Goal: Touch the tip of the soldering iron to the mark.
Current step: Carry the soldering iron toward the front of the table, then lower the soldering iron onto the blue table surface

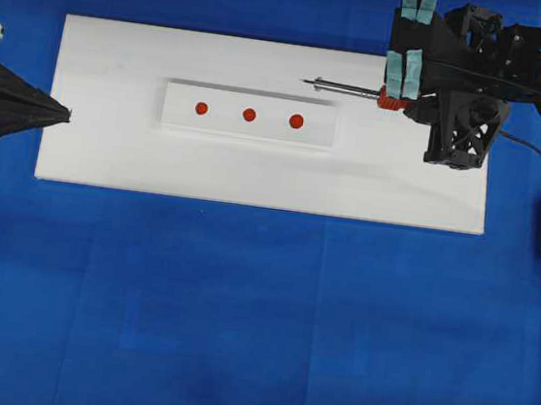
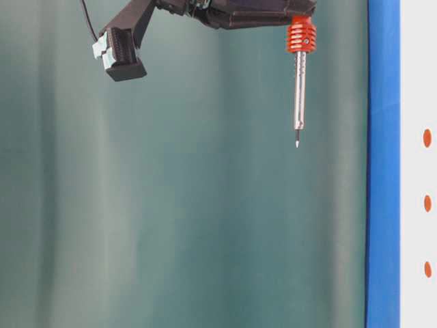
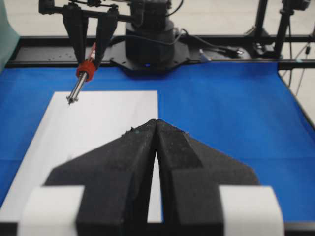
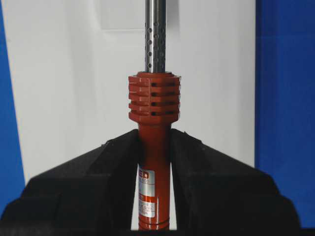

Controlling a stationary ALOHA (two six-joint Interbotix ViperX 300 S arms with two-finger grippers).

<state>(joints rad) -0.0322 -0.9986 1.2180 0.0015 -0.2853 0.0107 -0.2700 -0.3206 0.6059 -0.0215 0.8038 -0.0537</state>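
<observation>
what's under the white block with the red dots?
The white block lies on a larger white board, which lies on blue cloth. What lies directly beneath the block is covered.

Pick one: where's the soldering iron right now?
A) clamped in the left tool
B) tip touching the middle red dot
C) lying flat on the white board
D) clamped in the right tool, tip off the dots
D: the right tool is shut on the soldering iron by its red handle, and the overhead view shows the tip beyond the white block, clear of the middle mark.
</observation>
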